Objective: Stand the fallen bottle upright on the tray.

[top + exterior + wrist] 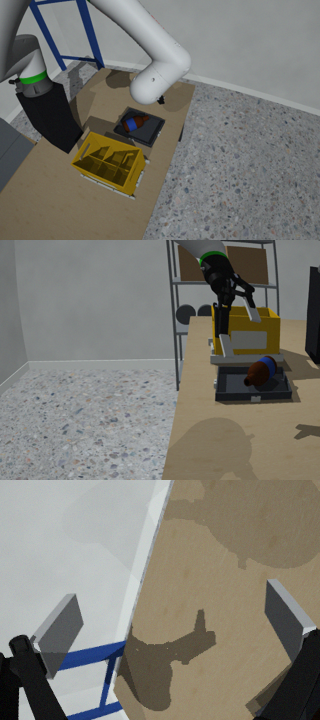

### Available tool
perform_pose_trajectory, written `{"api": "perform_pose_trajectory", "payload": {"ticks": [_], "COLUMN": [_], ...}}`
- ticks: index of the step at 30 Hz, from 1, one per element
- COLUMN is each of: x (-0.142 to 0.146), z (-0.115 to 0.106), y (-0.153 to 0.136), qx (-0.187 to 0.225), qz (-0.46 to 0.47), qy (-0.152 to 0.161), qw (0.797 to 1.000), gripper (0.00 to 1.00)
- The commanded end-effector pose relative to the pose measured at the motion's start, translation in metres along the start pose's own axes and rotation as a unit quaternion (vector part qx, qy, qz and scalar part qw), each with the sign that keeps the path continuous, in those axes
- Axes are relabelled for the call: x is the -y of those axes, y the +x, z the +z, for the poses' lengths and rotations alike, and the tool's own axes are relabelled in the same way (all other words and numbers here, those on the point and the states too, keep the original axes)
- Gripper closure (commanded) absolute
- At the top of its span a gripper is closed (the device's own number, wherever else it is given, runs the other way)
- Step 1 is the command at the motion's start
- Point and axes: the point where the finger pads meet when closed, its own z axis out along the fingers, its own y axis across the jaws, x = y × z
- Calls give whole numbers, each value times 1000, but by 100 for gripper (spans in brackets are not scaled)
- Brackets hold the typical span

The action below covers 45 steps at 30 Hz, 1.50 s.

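Top view. We list one brown bottle (134, 123) with a blue band, lying on its side in the dark tray (152, 135), neck toward the tray's far corner. One yellow crate (109, 165) stands just beside the tray on the counter (51, 201), its compartments showing nothing inside. The arm's elbow hides the end effector here; only a dark tip shows.

Exterior view. We list the end effector (239, 333) raised above the counter, fingers spread wide and holding nothing, well apart from the bottle (261, 373). The bottle's mouth points toward the camera and left; its base lies toward the crate (246, 330).

Wrist view. Both pads (60, 627) frame bare counter and its far edge; the bottle is not between them, and only a brown sliver shows at the lower right corner.

Handling note. We judge the step to be the approach. We would swing over the tray, align the fingers across the bottle's body, descend without touching tray walls or crate, and grip near the band so the bottle pivots cleanly onto its base.
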Motion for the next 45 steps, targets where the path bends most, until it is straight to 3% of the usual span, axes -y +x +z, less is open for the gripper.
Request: {"api": "perform_pose_trajectory", "payload": {"ticks": [1, 19, 21, 23, 25, 26, 32, 34, 35, 36, 40, 41, 45], "x": [0, -1, -4, -10, -12, -15, -25, -25, -26, -31, -35, -38, -42], "z": [0, -1, -9, -21, -25, -31, -53, -53, -56, -65, -74, -80, -87], "y": [0, -1, -8, -19, -22, -29, -50, -50, -52, -61, -73, -80, -88], "qx": [0, 3, 17, 42, 49, 64, 108, 108, 115, 133, 154, 166, 182], "qz": [0, -3, -17, -41, -47, -59, -99, -99, -106, -122, -135, -142, -152], "qy": [0, -6, -37, -89, -103, -132, -220, -220, -235, -271, -308, -330, -358], "qw": [1000, 1000, 999, 994, 992, 987, 964, 964, 959, 946, 929, 918, 903], "gripper": [0, 0, 0, 0, 0, 0, 0, 0, 0, 0, 0, 0, 0]}}
